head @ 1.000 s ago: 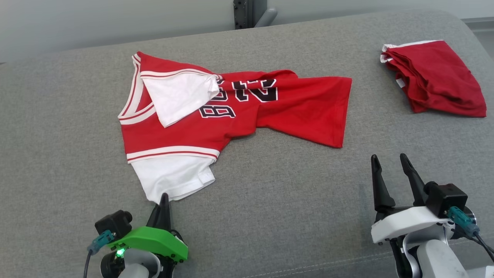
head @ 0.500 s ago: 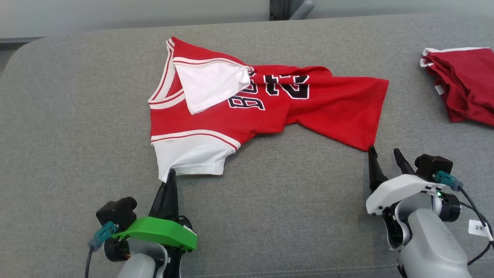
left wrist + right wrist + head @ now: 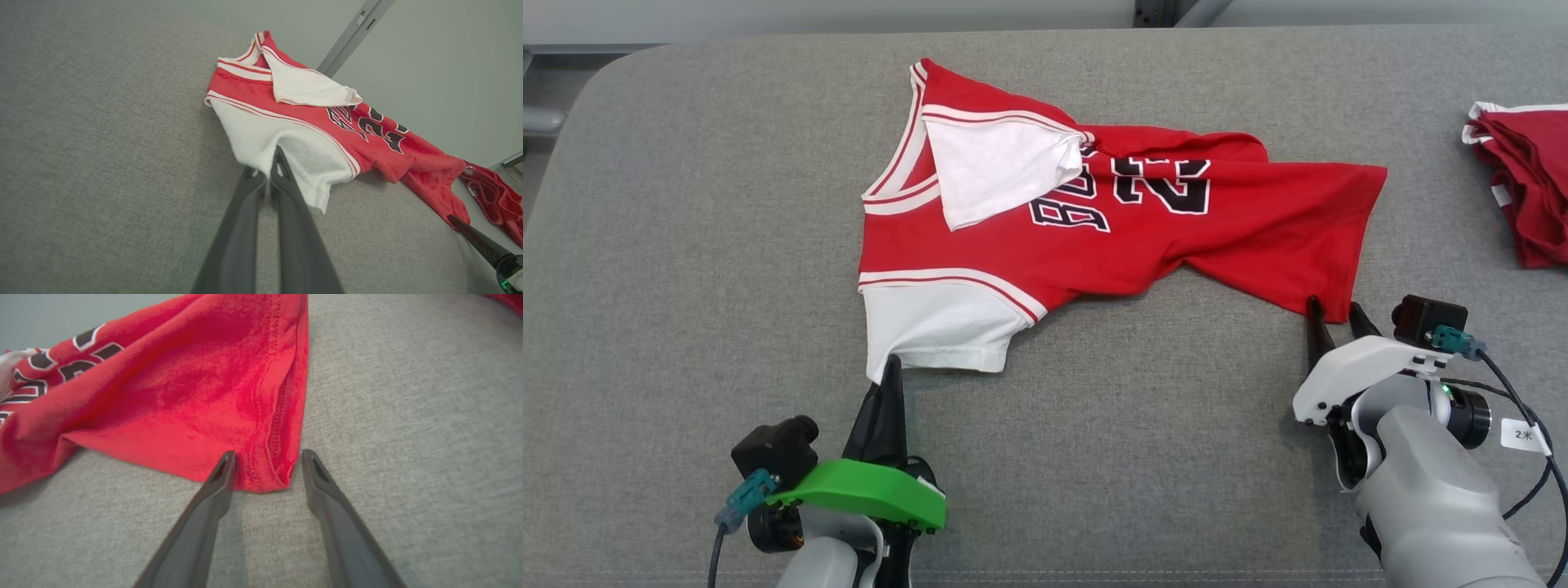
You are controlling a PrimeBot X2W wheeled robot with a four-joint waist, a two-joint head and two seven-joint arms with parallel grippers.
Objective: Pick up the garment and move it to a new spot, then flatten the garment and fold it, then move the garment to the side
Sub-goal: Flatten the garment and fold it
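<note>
The garment (image 3: 1111, 237) is a red jersey with white sleeves and black numbers, lying rumpled on the grey cushion (image 3: 686, 286). My left gripper (image 3: 890, 363) is shut on the near corner of its white sleeve; in the left wrist view the closed fingers (image 3: 267, 163) pinch that sleeve's edge on the garment (image 3: 327, 122). My right gripper (image 3: 1331, 309) is open at the red hem corner. In the right wrist view its fingers (image 3: 267, 455) straddle that corner of the garment (image 3: 184, 396), touching the cushion.
A second red garment (image 3: 1523, 188), folded, lies at the far right of the cushion. The cushion's rounded edge runs along the left and back. A dark post (image 3: 1160, 10) stands behind it. Bare grey fabric lies between my two arms.
The camera has swung left. My right gripper has reached forward to the hem corner, and its fingers have drawn a little closer together. My left gripper stays shut at the sleeve corner.
</note>
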